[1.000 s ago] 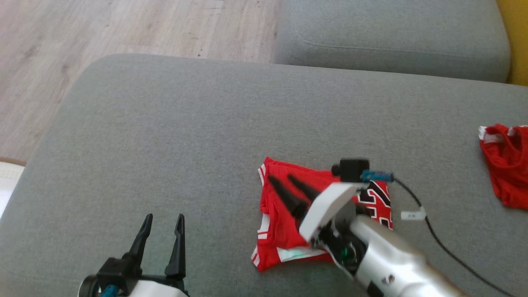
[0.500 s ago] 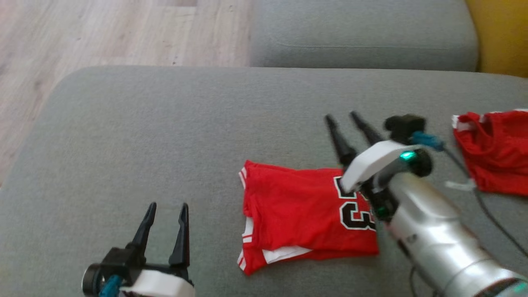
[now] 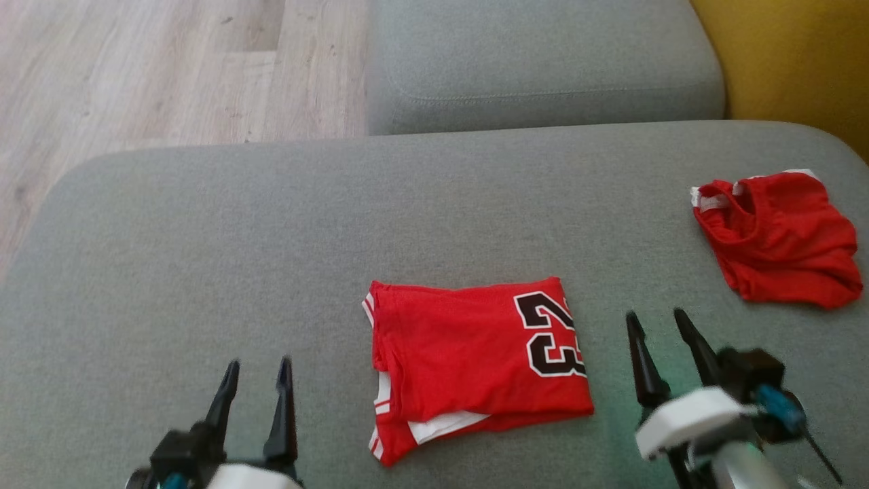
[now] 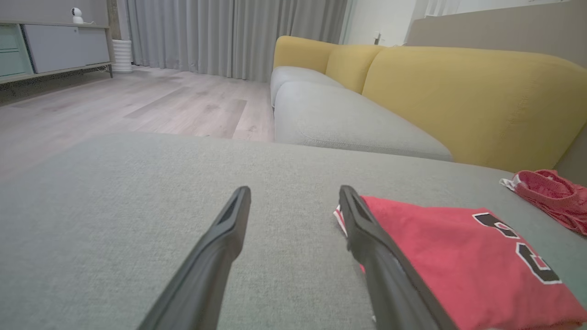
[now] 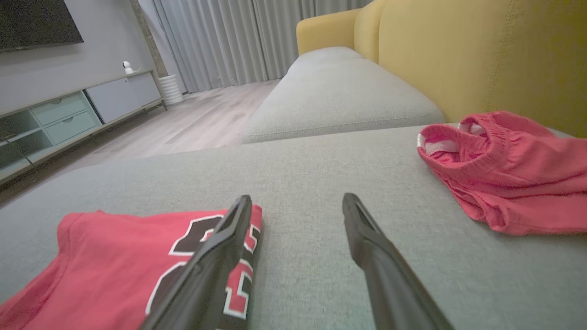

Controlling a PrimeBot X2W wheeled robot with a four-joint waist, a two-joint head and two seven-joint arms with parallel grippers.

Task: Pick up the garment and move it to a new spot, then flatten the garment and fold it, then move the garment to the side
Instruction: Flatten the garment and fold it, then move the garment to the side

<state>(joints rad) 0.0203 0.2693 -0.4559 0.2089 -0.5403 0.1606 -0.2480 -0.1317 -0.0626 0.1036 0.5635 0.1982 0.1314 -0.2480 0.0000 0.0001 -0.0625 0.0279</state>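
Note:
A red garment (image 3: 475,353) with black-and-white numerals lies folded into a neat rectangle in the middle of the grey cushion (image 3: 271,238). It also shows at the lower right of the left wrist view, garment (image 4: 458,256), and at the lower left of the right wrist view, garment (image 5: 114,256). My left gripper (image 3: 256,370) stands open to the left of it, nothing between its fingers. My right gripper (image 3: 657,322) stands open just right of it, empty. Both are apart from the cloth.
A second red garment (image 3: 774,238) lies crumpled at the cushion's right, near the yellow sofa back (image 3: 794,61). Another grey seat cushion (image 3: 543,61) lies beyond. Wooden floor (image 3: 136,68) lies past the cushion's far left edge.
My right gripper has moved off the folded garment and drawn back to its right side, open throughout. The head camera has shifted, so the whole picture moved. My left gripper stays where it was.

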